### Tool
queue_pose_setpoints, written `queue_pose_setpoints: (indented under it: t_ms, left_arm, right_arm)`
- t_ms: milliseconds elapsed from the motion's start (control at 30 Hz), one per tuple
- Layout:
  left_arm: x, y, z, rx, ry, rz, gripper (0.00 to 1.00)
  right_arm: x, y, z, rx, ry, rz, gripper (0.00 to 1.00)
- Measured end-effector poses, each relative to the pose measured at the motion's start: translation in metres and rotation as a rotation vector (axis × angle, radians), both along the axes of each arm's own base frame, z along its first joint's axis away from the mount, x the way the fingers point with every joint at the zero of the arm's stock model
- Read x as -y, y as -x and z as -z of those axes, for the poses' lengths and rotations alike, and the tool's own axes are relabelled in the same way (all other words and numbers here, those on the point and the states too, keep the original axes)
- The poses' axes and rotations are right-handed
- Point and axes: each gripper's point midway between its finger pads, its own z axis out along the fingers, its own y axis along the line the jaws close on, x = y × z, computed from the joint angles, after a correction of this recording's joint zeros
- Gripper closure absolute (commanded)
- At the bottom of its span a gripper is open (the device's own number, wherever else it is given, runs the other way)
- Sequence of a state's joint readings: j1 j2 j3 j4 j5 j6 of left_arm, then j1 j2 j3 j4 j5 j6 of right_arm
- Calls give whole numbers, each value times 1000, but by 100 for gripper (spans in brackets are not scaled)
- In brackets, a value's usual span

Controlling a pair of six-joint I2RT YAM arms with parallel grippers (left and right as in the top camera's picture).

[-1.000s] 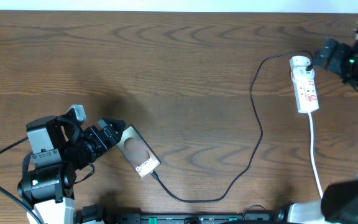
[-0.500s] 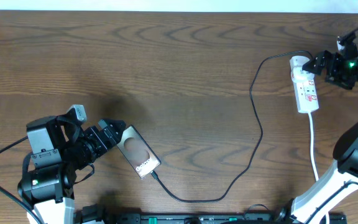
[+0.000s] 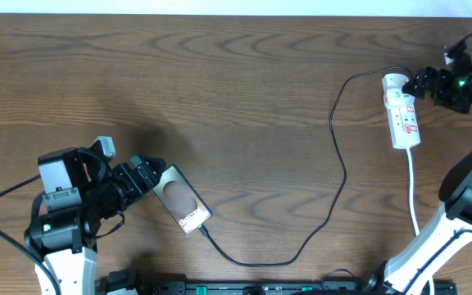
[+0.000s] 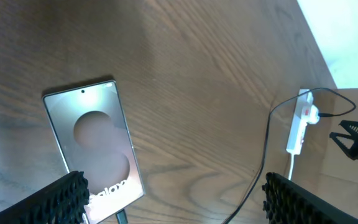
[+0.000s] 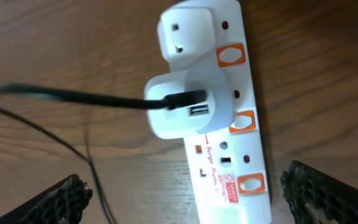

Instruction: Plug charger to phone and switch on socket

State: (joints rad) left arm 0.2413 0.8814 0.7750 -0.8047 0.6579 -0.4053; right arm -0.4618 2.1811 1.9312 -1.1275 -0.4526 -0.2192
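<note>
**mk_tinker:** Right gripper (image 3: 423,83) is hanging spread wide with nothing in it, just beside the far end of the socket (image 3: 401,115), over at the far right of the table (image 3: 244,98). I'm guessing it's going for the switch. Tips?

**yam_fan:** I'd be closing the jaws first so a single tip is doing the poking. Then I'd be aiming for the orange switch (image 5: 242,121) beside the white adapter (image 5: 188,109). The charger (image 3: 338,164) is running out of that adapter, so I'm reckoning it's the rocker that matters. I'm also thinking straight down, not sideways, since that strip is lying loose and looks light enough to slide.

**mk_tinker:** And the left gripper (image 3: 143,172)?

**yam_fan:** Also open and empty, hanging well above the table, to the left of the phone (image 3: 183,199), near left. The cable is meeting the phone's near end, so it's looking plugged in, but I can't tell if it's fully seated.

**mk_tinker:** Which camera is helping most?

**yam_fan:** The right wrist view is showing three separate orange switches and the cable going into the adapter, while overhead is only giving red specks. Overhead is giving the whole cable run instead. The left wrist view is barely catching the phone's port end at the frame edge.
</note>
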Motion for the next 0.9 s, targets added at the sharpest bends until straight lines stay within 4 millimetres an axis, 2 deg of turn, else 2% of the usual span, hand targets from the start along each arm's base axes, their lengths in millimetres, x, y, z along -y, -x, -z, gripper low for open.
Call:
queue_pose_setpoints:
  t_ms: [67,433,667,900]
  left_arm:
    - [-1,0,1,-3,-6,2,12]
    - [-1,0,2,0,-12,6,12]
    - [-1,0,2,0,-13,6,12]
    - [-1,0,2,0,-13,6,12]
  right_arm:
    - [-1,-2,8,-10,-3,-4,1]
    - [-14,-7,21,-27,-11,-35,1]
    - [-19,-8,53,-82,-32,-49,1]
    - [-26,-12,57,-78,-26,-67,1]
